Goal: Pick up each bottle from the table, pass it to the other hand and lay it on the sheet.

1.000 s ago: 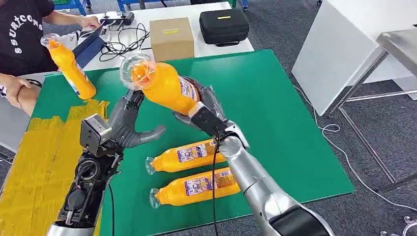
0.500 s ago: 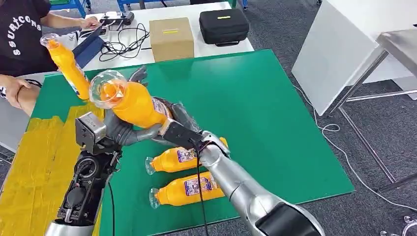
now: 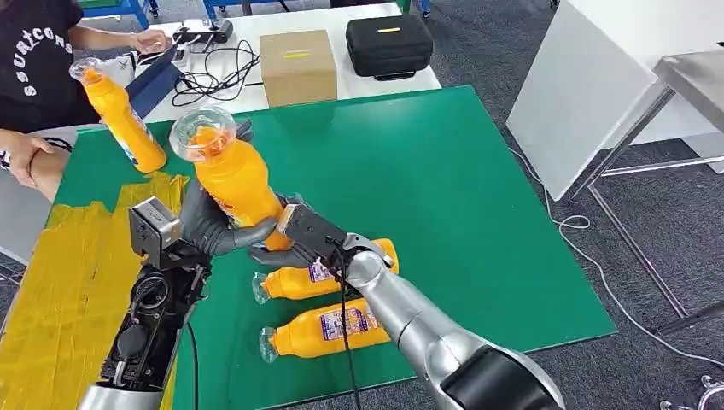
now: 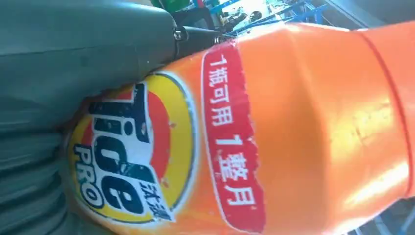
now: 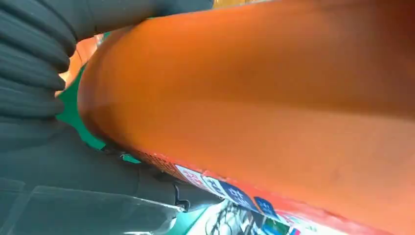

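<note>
**Inspector:** Currently you are at the handover. The orange bottle [image 3: 232, 184] stands near upright above the green mat [image 3: 461, 188], clear cap uppermost, with both hands at its lower body. Your left hand [image 3: 212, 229] has its thumb and fingers wrapped round it. Your right hand [image 3: 286, 239] reaches in from the other side; it touches the base, but I cannot tell whether its fingers are clamped or already loose.

**Operator:** So which step do you log?

**Inspector:** The pass between hands, in progress and not yet finished, in my judgement. Two more bottles [image 3: 329, 269] lie side by side on the mat below your right forearm, and a fourth bottle [image 3: 124, 115] stands tilted at the mat's far left corner.

**Operator:** And what does the next move call for?

**Inspector:** You should confirm that the left hand carries the load alone before the right lets go and draws clear. Then carry the bottle over to the yellow sheet [image 3: 60, 282] on your left and stand it upright. Note the person's hand [image 3: 21, 154] resting just beyond that sheet; keep your swing well apart from it.
</note>
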Tool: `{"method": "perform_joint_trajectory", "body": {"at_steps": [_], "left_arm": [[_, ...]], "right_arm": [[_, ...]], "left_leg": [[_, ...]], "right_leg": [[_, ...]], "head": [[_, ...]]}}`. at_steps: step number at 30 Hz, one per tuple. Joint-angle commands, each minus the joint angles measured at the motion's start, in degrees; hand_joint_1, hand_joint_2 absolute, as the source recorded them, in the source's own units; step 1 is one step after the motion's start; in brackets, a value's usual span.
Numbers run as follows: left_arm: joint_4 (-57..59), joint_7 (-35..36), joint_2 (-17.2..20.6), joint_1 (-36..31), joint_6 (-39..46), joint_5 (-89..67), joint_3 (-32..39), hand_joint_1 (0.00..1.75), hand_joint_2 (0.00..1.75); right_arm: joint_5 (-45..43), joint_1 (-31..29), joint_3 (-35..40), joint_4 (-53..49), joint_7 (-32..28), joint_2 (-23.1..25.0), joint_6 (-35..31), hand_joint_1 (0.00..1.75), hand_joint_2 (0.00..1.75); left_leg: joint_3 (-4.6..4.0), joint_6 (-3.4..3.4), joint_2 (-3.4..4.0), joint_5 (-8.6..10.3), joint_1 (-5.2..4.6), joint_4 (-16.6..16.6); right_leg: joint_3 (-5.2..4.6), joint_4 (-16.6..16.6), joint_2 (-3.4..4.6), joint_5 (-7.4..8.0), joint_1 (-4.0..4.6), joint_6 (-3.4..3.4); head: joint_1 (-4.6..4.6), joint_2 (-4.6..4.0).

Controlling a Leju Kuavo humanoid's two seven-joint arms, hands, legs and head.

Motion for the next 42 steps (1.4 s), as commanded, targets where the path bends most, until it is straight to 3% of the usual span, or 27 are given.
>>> {"method": "perform_joint_trajectory", "body": {"at_steps": [1, 18, 19, 23, 24, 28, 31, 33, 38, 40, 42], "left_arm": [[5.3, 0.3, 0.7, -3.7, 1.0, 0.3, -0.9, 1.75, 1.75], [3.1, 0.9, 1.4, -1.7, 3.4, -0.5, 0.7, 1.75, 1.75], [2.7, 0.9, 1.5, -1.8, 4.3, -1.1, 1.2, 1.75, 1.75], [2.0, 1.2, 1.7, -1.8, 4.1, -1.2, 1.9, 1.75, 1.75], [1.7, 1.3, 1.7, -1.8, 5.0, -1.9, 2.3, 1.75, 1.75], [-0.1, 1.5, 2.7, -1.3, 9.7, -5.4, 5.5, 1.75, 1.75], [0.0, 1.3, 3.8, -1.7, 13.9, -10.7, 8.3, 1.75, 1.75], [0.5, 1.1, 4.6, -2.6, 14.2, -12.5, 9.3, 1.75, 1.75], [0.6, 1.1, 4.2, -2.7, 14.0, -12.9, 9.6, 1.75, 1.75], [0.9, 4.3, 5.4, -3.4, 23.5, -25.2, 9.2, 1.75, 1.75], [1.1, 8.5, 6.5, -3.8, 25.7, -33.5, 10.3, 1.75, 1.75]], "right_arm": [[-0.2, -0.7, 5.4, 3.4, -0.3, 0.1, 1.4, 1.75, 1.75], [-1.2, 1.3, 4.1, -6.5, 1.8, -3.0, -7.9, 1.75, 1.75], [-0.8, 1.7, 3.7, -8.1, 2.1, -3.4, -9.7, 0.58, 1.75], [-0.7, 2.4, 3.7, -10.6, 3.2, -4.0, -9.7, 0.58, 1.75], [-0.7, 2.9, 3.2, -11.8, 3.1, -4.2, -10.8, 0.00, 1.75], [5.5, 5.8, 2.8, -22.8, 6.0, -8.0, -19.0, 0.00, 1.75], [18.6, 7.8, 1.2, -30.4, 11.5, -10.6, -29.4, 0.00, 1.75], [24.1, 9.2, 0.0, -33.8, 14.2, -11.3, -31.0, 0.00, 1.75], [24.6, 9.7, -0.3, -34.2, 14.5, -11.0, -30.5, 0.00, 1.75], [33.6, 11.0, -0.6, -36.6, 17.4, -12.2, -35.3, 0.00, 1.75], [40.6, 14.4, -1.1, -41.5, 19.1, -14.0, -37.8, 0.00, 1.75]], "left_leg": [[0.15, -0.08, 0.01, -0.06, 0.06, 0.0], [0.24, -0.13, 0.06, -0.14, 0.09, 0.1], [0.11, -0.08, 0.01, -0.06, 0.04, 0.0], [0.15, -0.11, 0.02, -0.11, 0.08, 0.1], [0.13, -0.10, 0.03, -0.09, 0.05, 0.1], [0.15, -0.11, 0.06, -0.10, 0.07, 0.0], [0.12, -0.08, 0.00, -0.08, 0.04, 0.0], [0.18, -0.10, -0.02, -0.10, 0.07, 0.0], [0.16, -0.10, 0.00, -0.13, 0.08, 0.1], [0.21, -0.12, -0.01, -0.15, 0.09, 0.1], [0.21, -0.13, -0.06, -0.14, 0.11, 0.1]], "right_leg": [[0.17, 0.0, -0.05, -0.06, 0.06, -0.06], [0.27, 0.0, -0.03, -0.13, 0.11, -0.09], [0.14, 0.0, -0.05, -0.06, 0.05, -0.05], [0.18, 0.0, -0.06, -0.11, 0.09, -0.07], [0.14, 0.0, -0.05, -0.09, 0.06, -0.06], [0.17, 0.0, -0.03, -0.09, 0.08, -0.07], [0.15, 0.0, -0.07, -0.09, 0.05, -0.05], [0.23, 0.0, -0.10, -0.11, 0.08, -0.06], [0.18, 0.0, -0.09, -0.13, 0.09, -0.07], [0.23, 0.0, -0.12, -0.16, 0.10, -0.08], [0.27, 0.0, -0.16, -0.15, 0.13, -0.08]], "head": [[0.02, 0.00], [0.00, 0.00], [0.02, 0.00], [0.02, 0.00], [0.00, 0.00], [0.02, 0.00], [0.02, 0.00], [-0.02, 0.00], [0.00, 0.00], [0.02, 0.00], [0.00, 0.00]]}}
